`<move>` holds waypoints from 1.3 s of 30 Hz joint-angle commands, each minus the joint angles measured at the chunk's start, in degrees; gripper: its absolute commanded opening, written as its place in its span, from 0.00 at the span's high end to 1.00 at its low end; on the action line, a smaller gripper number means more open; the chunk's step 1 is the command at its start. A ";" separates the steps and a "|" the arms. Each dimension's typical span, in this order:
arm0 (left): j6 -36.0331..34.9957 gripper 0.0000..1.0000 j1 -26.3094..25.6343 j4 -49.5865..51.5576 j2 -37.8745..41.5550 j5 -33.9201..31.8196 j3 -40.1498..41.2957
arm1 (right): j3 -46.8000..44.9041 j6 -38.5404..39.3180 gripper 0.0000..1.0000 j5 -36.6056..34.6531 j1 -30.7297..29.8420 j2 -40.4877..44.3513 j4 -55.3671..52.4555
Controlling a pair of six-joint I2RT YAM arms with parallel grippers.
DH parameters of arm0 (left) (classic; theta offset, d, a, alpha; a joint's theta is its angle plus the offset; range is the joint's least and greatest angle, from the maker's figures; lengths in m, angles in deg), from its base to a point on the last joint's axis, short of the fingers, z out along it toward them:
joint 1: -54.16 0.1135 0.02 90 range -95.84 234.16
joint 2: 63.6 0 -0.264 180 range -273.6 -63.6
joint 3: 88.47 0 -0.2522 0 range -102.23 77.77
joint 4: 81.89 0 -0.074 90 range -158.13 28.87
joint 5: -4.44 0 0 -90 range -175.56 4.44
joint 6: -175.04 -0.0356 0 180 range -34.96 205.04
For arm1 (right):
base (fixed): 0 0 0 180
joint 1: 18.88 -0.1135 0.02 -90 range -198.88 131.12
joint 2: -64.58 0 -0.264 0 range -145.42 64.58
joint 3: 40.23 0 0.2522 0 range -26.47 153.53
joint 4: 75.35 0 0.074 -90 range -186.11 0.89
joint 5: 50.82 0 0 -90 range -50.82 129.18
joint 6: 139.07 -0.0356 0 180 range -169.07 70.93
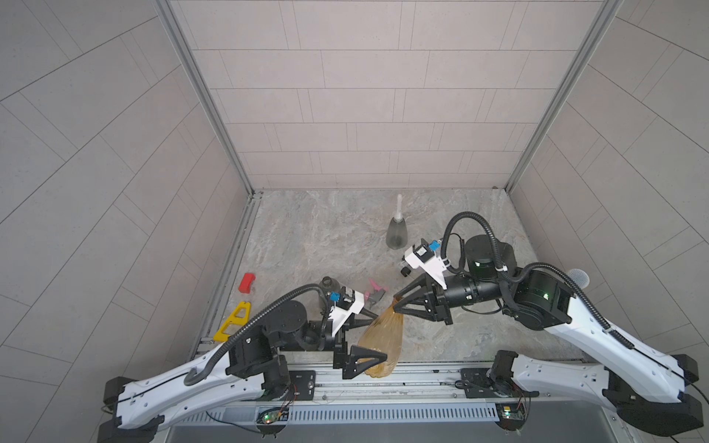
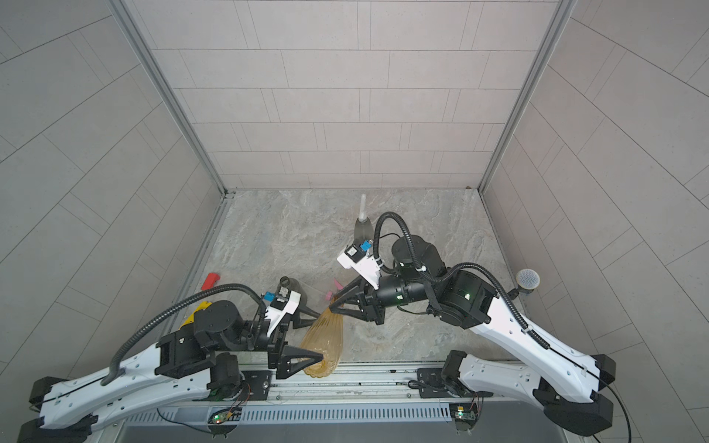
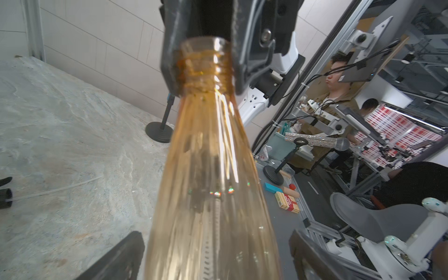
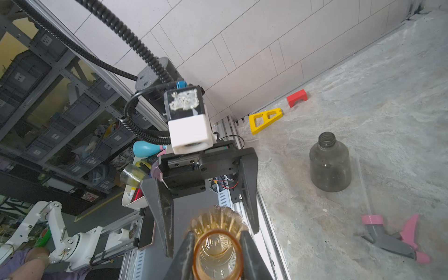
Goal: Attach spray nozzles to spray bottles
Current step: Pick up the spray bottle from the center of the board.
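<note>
Centrally, at the near edge of the table (image 1: 307,230), the orange-amber bottle (image 1: 383,337) hangs tilted. Its open, nozzle-less neck points toward the far side and its base sits over the near rail.

The right gripper (image 1: 396,303) is pinched on the threaded neck, one finger on each side, as both wrist views show. The left gripper (image 1: 380,336) is spread to its widest and straddles the ribbed body. Its fingers (image 3: 116,261) appear just clear of the wall, though contact cannot be ruled out.

**Step in hand (judged):** a hand-over, with the body grip about to replace the neck grip so the threads come free.

**Next move (judged):** the left jaws close gently on the thin, flexible wall before the right lets go. The right can then fetch a nozzle.

Outward from the bottle:
- The pink-and-grey nozzle (image 4: 392,237) lies on the table just far of it.
- An uncapped grey bottle (image 4: 330,164) stands to the left of that nozzle.
- The black-and-white nozzle (image 1: 405,271) lies beside the right wrist.
- A second grey bottle (image 1: 397,236) stands far centre, its white nozzle (image 1: 399,203) already fitted.
- A red block (image 1: 246,282) and a yellow piece (image 1: 234,322) lie far left, unused.
</note>
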 commanded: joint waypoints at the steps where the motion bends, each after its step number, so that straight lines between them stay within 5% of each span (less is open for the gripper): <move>1: 0.95 0.00 0.01 -3.37 0.96 4.07 0.11 | 3.60 1.12 1.00 -0.31 -0.51 -0.82 4.34; 9: 1.24 0.00 0.01 -3.07 1.85 3.66 0.43 | 8.05 2.40 1.00 -2.38 -1.98 -4.02 6.77; 17: 2.38 0.00 0.10 -3.38 5.79 -4.07 1.65 | 8.36 2.48 1.00 -4.68 -5.92 -4.87 11.08; 28: 6.22 0.00 0.10 -9.64 5.95 0.92 3.56 | 8.73 0.15 1.00 -8.86 -8.86 -7.93 21.69; 39: 6.75 0.00 0.09 -10.15 10.68 -4.15 5.26 | 4.57 -1.76 1.00 -17.55 -11.96 -7.19 33.01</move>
